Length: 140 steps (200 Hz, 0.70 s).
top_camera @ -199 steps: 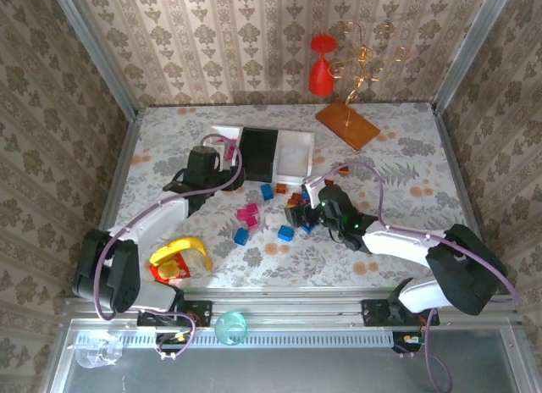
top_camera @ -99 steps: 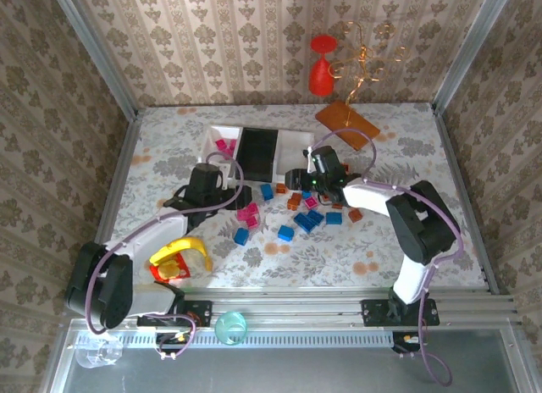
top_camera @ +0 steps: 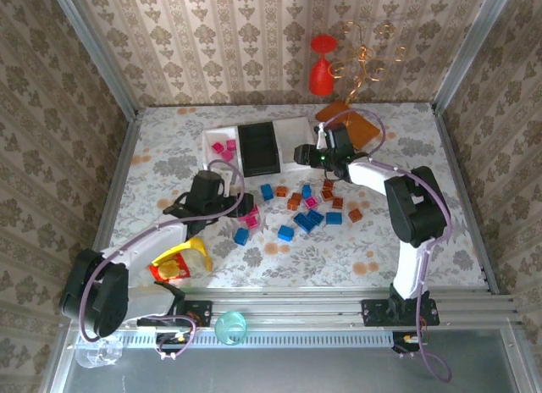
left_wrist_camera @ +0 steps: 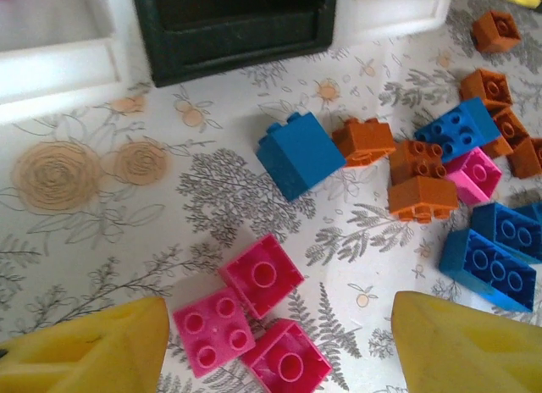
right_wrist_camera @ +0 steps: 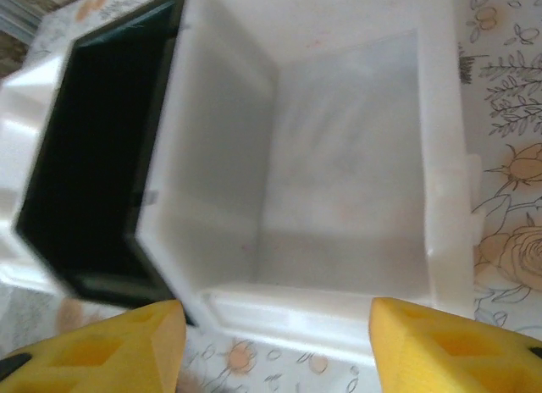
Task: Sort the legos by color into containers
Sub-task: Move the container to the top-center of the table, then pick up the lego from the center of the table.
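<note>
- Hovering right hand (right_wrist_camera: 275,346): fingers parted, nothing seen between them, above the near rim of the right white tray (right_wrist_camera: 339,312), whose floor is bare.
- That tray's left wall touches the black tray (right_wrist_camera: 93,156); bare desk (right_wrist_camera: 500,198) runs along its right side.
- Over at the left hand (left_wrist_camera: 275,346): open, empty, low over three pink legos (left_wrist_camera: 254,312) that touch each other.
- Past them a lone blue lego (left_wrist_camera: 298,154), then a mixed blue, orange and pink pile (left_wrist_camera: 457,181) to the right.
- The left white tray (top_camera: 207,143) holds pink legos and sits against the black tray.
- Open desk right of the pile and along the near edge; yellow-and-red toy (top_camera: 179,259) by the left arm.
</note>
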Each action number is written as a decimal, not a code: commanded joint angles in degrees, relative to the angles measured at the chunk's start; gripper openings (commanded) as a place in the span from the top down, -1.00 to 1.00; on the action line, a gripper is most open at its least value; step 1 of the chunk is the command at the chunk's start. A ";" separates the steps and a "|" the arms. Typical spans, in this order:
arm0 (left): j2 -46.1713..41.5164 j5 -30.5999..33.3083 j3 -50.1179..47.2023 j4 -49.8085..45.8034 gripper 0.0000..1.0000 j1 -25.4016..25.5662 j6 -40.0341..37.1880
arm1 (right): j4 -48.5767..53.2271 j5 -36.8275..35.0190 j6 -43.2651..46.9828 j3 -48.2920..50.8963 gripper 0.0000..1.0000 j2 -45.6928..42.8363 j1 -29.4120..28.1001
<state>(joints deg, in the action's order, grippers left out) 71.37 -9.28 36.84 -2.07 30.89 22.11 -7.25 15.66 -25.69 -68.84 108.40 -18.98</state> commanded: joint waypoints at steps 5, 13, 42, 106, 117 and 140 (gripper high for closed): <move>4.65 -0.46 2.04 -1.96 -0.45 0.92 -4.92 | 3.24 2.37 4.36 6.89 -0.33 -12.46 -2.58; 6.67 -0.01 3.94 -4.11 -0.45 0.97 -6.43 | 4.44 1.06 5.68 9.44 -0.37 -15.56 -3.06; 12.53 0.68 8.03 -5.84 -0.48 2.75 -8.08 | 5.76 -1.69 7.99 17.78 -0.52 -24.01 -3.43; 28.80 8.08 22.19 -11.17 -0.50 5.05 -19.45 | 3.65 -4.76 9.60 25.77 -0.62 -28.33 -3.46; 30.98 9.42 23.96 -11.86 -0.49 5.05 -20.61 | 3.58 -4.81 9.63 25.77 -0.63 -28.33 -3.43; 33.99 9.05 26.77 -11.60 -0.43 5.05 -21.84 | 2.87 -4.33 9.26 26.03 -0.63 -28.37 -3.43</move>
<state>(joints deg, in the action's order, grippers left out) 103.09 -2.48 60.69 -10.52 35.92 4.84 -3.33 12.21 -17.47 -43.03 81.65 -22.65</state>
